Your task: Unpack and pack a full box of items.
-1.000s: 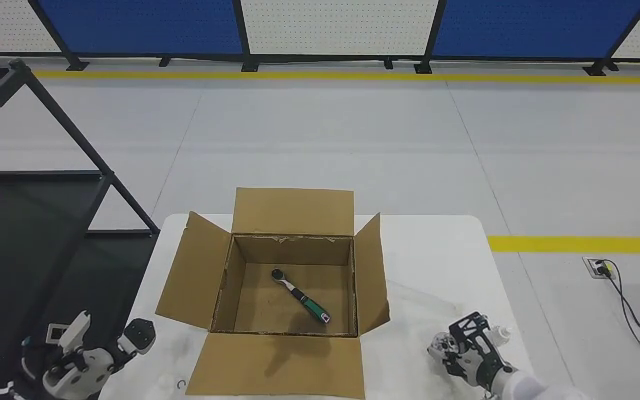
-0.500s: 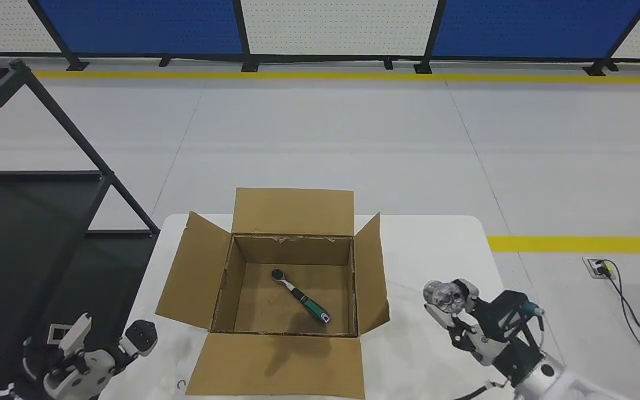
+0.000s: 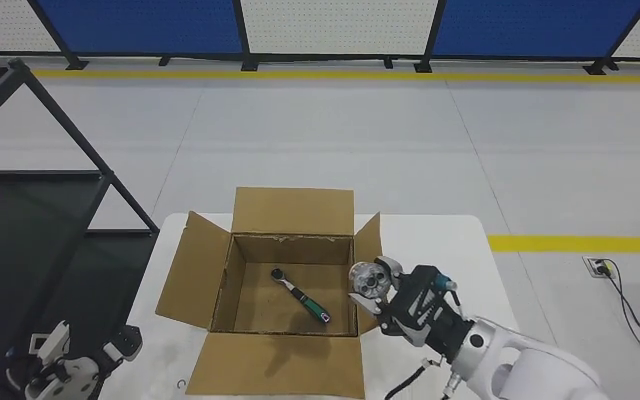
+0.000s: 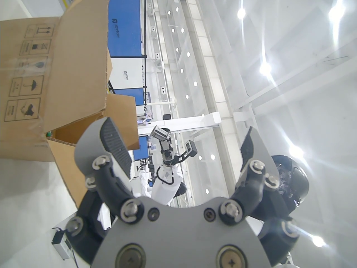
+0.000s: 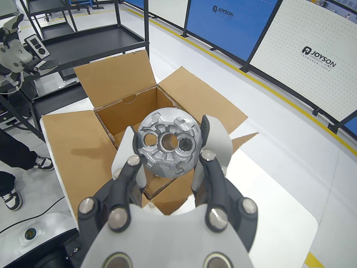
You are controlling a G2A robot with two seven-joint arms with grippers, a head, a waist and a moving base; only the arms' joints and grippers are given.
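Observation:
An open cardboard box (image 3: 222, 283) (image 5: 111, 90) (image 4: 69, 65) stands on the white table (image 3: 440, 250). A ratchet wrench with a green handle (image 3: 302, 296) lies on the box floor. My right gripper (image 3: 375, 292) (image 5: 170, 140) is shut on a round grey metal gear part (image 3: 368, 280) (image 5: 168, 140), held above the box's right flap near its front right corner. My left gripper (image 3: 90, 360) (image 4: 181, 140) is low at the table's front left corner, open, pointing upward with nothing between its fingers.
A black metal rack (image 3: 50, 200) (image 5: 69, 37) stands left of the table. Blue and white partition panels (image 3: 320, 25) line the far floor. A person's legs (image 5: 11, 163) show beside the table.
My right arm has carried the gear part up and leftward from the table's front right corner to the box's right edge. My left gripper has stayed at the front left.

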